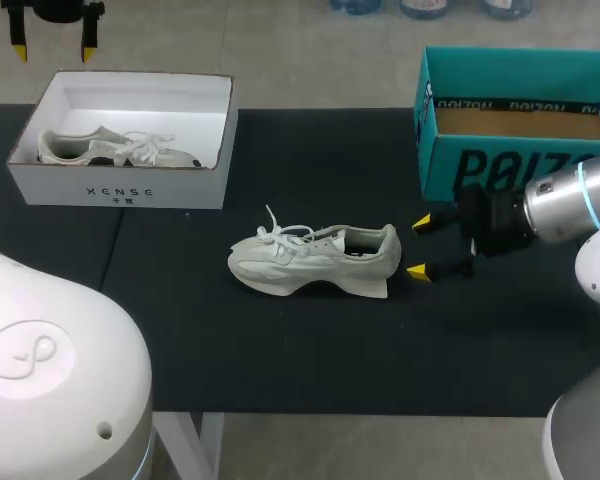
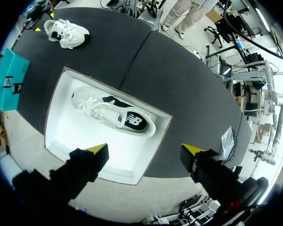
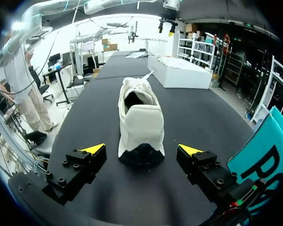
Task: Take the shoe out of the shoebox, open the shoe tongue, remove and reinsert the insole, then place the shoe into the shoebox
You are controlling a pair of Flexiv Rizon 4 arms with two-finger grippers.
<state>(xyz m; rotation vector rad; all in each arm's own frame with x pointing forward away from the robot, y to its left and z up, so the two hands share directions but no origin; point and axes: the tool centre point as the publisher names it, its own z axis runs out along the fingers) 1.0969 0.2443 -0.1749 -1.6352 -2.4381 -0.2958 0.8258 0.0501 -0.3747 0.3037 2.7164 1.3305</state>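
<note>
Currently on desk: one pale shoe (image 1: 315, 262), upright on its sole near the middle of the black desk (image 1: 280, 350), outside both boxes.
Shoe orientation: toe toward my left side, heel toward my right arm; laces loose, dark interior visible at the opening.
Shoe in right wrist view: the shoe (image 3: 140, 120) is heel-first, directly ahead of the fingers.
Right tool (image 1: 420, 247): open, yellow tips spread apart, just beside the heel; no grip on anything.
Right tool, own view (image 3: 141, 149): the heel sits ahead of the gap between the two tips.
Left tool (image 1: 52, 48): open, holding nothing, raised at the far left, well apart from the shoe.
Left tool, own view (image 2: 146, 149): looks down onto the white shoebox (image 2: 54, 106).
White shoebox (image 1: 120, 190): open-topped, far left of the desk; contains a second shoe (image 1: 115, 150) lying inside.
Teal shoebox (image 1: 460, 160): open, far right of the desk, just beyond the right tool.
</note>
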